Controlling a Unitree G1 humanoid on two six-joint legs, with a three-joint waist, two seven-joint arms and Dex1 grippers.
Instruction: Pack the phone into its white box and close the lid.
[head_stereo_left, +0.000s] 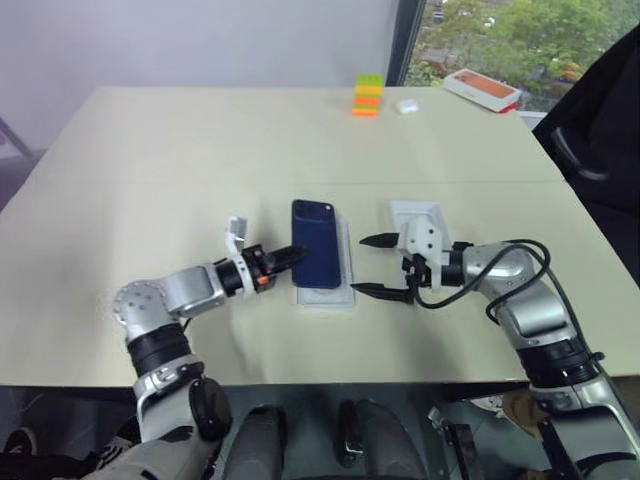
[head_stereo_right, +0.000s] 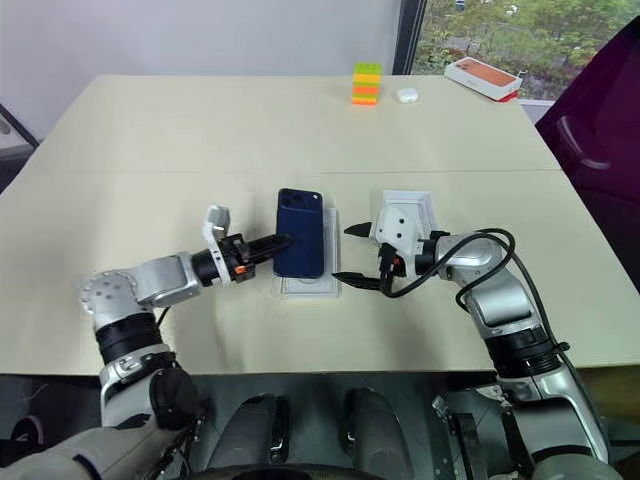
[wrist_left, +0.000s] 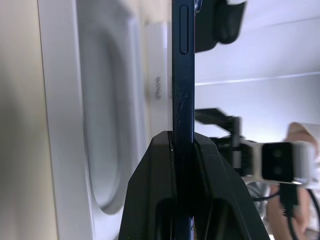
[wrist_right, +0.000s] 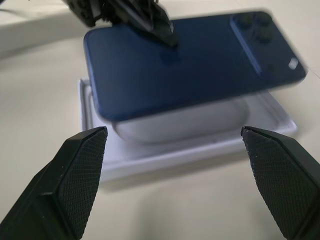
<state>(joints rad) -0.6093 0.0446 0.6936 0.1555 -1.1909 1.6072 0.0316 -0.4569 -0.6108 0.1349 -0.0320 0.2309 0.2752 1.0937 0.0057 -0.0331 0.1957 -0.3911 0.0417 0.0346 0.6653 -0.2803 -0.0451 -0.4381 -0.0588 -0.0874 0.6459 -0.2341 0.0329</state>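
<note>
Phone (head_stereo_left: 315, 242) in left gripper (head_stereo_left: 293, 256) (clamped)

A glossy navy phone (wrist_right: 190, 65) with a smooth, slightly scuffed edge lies over a white tray (wrist_right: 200, 142) of matt, smooth card or plastic with a moulded oval hollow. The right gripper (wrist_right: 175, 175) has matt black fingertips (wrist_right: 75, 175) with a fine knurled texture. The table (head_stereo_left: 200, 150) is a smooth, matt beige surface.
</note>
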